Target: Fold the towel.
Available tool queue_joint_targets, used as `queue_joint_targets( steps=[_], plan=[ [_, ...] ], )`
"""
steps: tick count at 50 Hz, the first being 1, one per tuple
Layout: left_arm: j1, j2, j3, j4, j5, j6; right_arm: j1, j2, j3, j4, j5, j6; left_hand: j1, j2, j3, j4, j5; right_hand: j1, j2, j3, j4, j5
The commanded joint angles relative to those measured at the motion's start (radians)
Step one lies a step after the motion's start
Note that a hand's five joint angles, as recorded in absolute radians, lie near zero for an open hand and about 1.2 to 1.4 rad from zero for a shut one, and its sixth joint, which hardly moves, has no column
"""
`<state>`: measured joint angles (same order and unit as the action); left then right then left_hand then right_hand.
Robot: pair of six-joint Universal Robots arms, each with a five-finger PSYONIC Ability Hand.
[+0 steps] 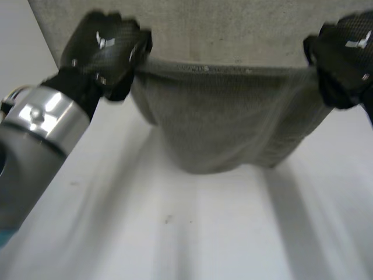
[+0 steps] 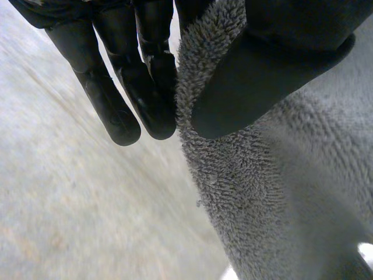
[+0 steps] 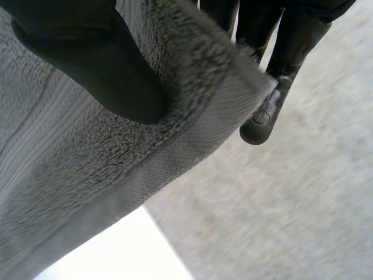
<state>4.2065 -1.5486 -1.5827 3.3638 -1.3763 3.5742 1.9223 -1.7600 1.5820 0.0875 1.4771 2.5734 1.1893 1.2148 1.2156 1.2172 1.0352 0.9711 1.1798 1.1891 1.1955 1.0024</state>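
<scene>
The towel [image 1: 221,128] is grey terry cloth with a flat woven band along its hem. One edge is stretched taut between the left hand [image 1: 108,49] and the right hand [image 1: 344,55], and each hand pinches a corner between thumb and fingers. Below that edge the cloth sags in a rounded pouch. Below the hands the remainder hangs in the air.
</scene>
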Motion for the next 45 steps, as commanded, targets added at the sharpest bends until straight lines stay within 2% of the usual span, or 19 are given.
queue_joint_targets(
  steps=[1,2,4,6,9,15,19,23,25,26,27,28,30,31,33,35,37,39,45],
  plan=[
    [-0.011,0.024,-0.144,-0.266,-0.068,0.199,-0.002,0.097,0.033,0.115,-0.011,-0.010,0.207,0.182,0.181,0.179,0.187,0.425,0.217,0.207,0.201,0.219],
    [-0.011,0.024,-0.145,-0.267,-0.069,0.199,-0.002,0.097,0.033,0.115,-0.011,-0.010,0.207,0.182,0.181,0.179,0.187,0.425,0.217,0.207,0.201,0.219],
    [-0.045,-0.055,-0.178,-0.372,-0.131,0.248,0.000,0.125,0.046,0.124,-0.011,-0.013,0.207,0.182,0.181,0.179,0.187,0.425,0.217,0.207,0.201,0.219],
    [-0.071,-0.127,-0.180,-0.379,-0.163,0.247,0.006,0.178,0.062,0.135,-0.014,-0.027,0.207,0.182,0.181,0.179,0.187,0.425,0.217,0.207,0.201,0.219],
    [-0.108,-0.233,-0.158,-0.362,-0.204,0.245,0.017,0.258,0.076,0.136,-0.017,-0.059,0.207,0.182,0.181,0.179,0.187,0.425,0.217,0.207,0.201,0.219],
    [-0.108,-0.387,-0.062,-0.293,-0.222,0.249,0.017,0.431,0.009,0.095,-0.006,-0.075,0.207,0.182,0.181,0.179,0.187,0.425,0.217,0.207,0.201,0.219],
    [-0.073,-0.491,0.126,-0.206,-0.224,0.258,0.023,0.555,-0.155,0.019,0.014,-0.068,0.207,0.182,0.181,0.179,0.187,0.425,0.217,0.207,0.201,0.219],
    [-0.045,-0.525,0.296,-0.164,-0.218,0.250,0.055,0.608,-0.303,-0.034,0.035,-0.056,0.207,0.182,0.181,0.179,0.187,0.425,0.217,0.207,0.201,0.219],
    [-0.043,-0.553,0.512,-0.121,-0.219,0.250,0.069,0.626,-0.384,-0.074,0.048,-0.048,0.207,0.182,0.181,0.179,0.187,0.425,0.217,0.207,0.201,0.219],
    [-0.043,-0.553,0.514,-0.121,-0.219,0.250,0.075,0.637,-0.461,-0.125,0.066,-0.036,0.207,0.182,0.181,0.179,0.187,0.425,0.217,0.207,0.201,0.219],
    [-0.045,-0.565,0.629,-0.098,-0.224,0.250,0.078,0.643,-0.534,-0.194,0.087,-0.026,0.207,0.182,0.181,0.179,0.187,0.425,0.217,0.207,0.201,0.219],
    [-0.045,-0.573,0.742,-0.074,-0.230,0.252,0.078,0.643,-0.534,-0.195,0.088,-0.025,0.207,0.182,0.181,0.179,0.187,0.425,0.217,0.207,0.201,0.219],
    [-0.045,-0.574,0.844,-0.049,-0.236,0.252,0.083,0.634,-0.637,-0.352,0.129,-0.013,0.207,0.182,0.181,0.179,0.187,0.425,0.217,0.207,0.201,0.219],
    [-0.045,-0.574,0.845,-0.049,-0.236,0.252,0.083,0.634,-0.637,-0.353,0.129,-0.013,0.207,0.182,0.181,0.179,0.187,0.425,0.217,0.207,0.201,0.219],
    [-0.045,-0.567,0.987,0.002,-0.277,0.252,0.086,0.619,-0.660,-0.440,0.144,-0.012,0.207,0.182,0.181,0.179,0.187,0.425,0.217,0.207,0.201,0.219],
    [-0.043,-0.552,1.006,0.017,-0.311,0.255,0.087,0.553,-0.660,-0.587,0.161,-0.012,0.207,0.182,0.181,0.179,0.187,0.425,0.217,0.207,0.201,0.219],
    [-0.043,-0.530,1.003,0.022,-0.343,0.256,0.093,0.522,-0.645,-0.621,0.158,-0.012,0.207,0.182,0.181,0.179,0.187,0.425,0.217,0.207,0.201,0.219],
    [-0.043,-0.464,0.919,0.014,-0.410,0.253,0.103,0.501,-0.623,-0.621,0.150,-0.012,0.207,0.182,0.181,0.179,0.187,0.425,0.217,0.207,0.201,0.219],
    [-0.040,-0.367,0.610,0.020,-0.449,0.255,0.115,0.482,-0.447,-0.585,0.108,-0.012,0.207,0.182,0.181,0.179,0.187,0.425,0.217,0.207,0.201,0.219]
  ],
)
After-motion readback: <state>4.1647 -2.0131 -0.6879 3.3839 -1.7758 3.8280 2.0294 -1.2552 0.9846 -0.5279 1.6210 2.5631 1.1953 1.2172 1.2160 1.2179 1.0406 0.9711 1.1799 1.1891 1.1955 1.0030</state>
